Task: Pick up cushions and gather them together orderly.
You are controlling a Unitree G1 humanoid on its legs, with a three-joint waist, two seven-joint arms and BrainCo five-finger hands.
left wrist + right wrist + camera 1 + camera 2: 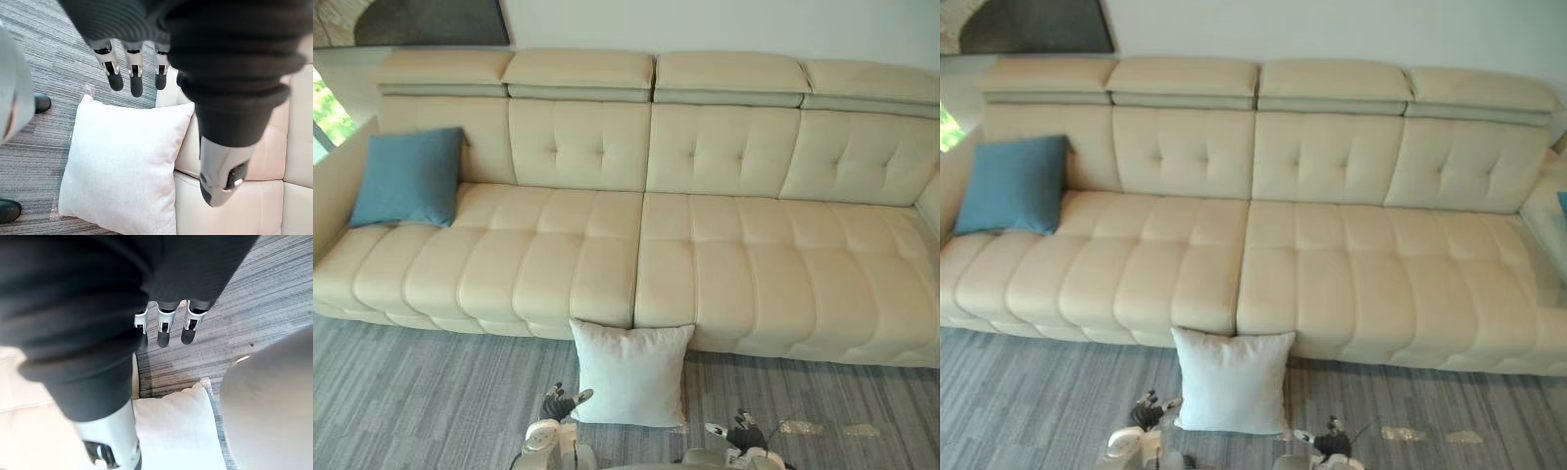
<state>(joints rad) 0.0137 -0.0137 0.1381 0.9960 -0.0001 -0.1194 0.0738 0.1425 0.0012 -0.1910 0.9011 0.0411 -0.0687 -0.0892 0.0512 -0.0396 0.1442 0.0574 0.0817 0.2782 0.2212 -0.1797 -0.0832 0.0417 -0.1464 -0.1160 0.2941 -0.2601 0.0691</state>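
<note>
Watch the squeeze: your left hand [557, 403] and right hand [744, 432] flank the white cushion [631, 372], just beside it. It only leans on the sofa [705, 274] front, so uneven contact likely topples it. Both hands hang low, fingers straight, holding nothing. The blue cushion [408, 178] sits well beyond the left hand, on the seat.

We list: long cream tufted leather sofa [705, 255] against the back wall, standing on grey striped carpet floor [411, 392]. Blue square fabric cushion [408, 178] on the seat's far left end, leaning on the backrest. White square fabric cushion [630, 372] upright on the floor before the sofa's middle seam, leaning on its front. Left hand [558, 403] just beside its lower left corner, right hand [742, 431] to its lower right, apart
</note>
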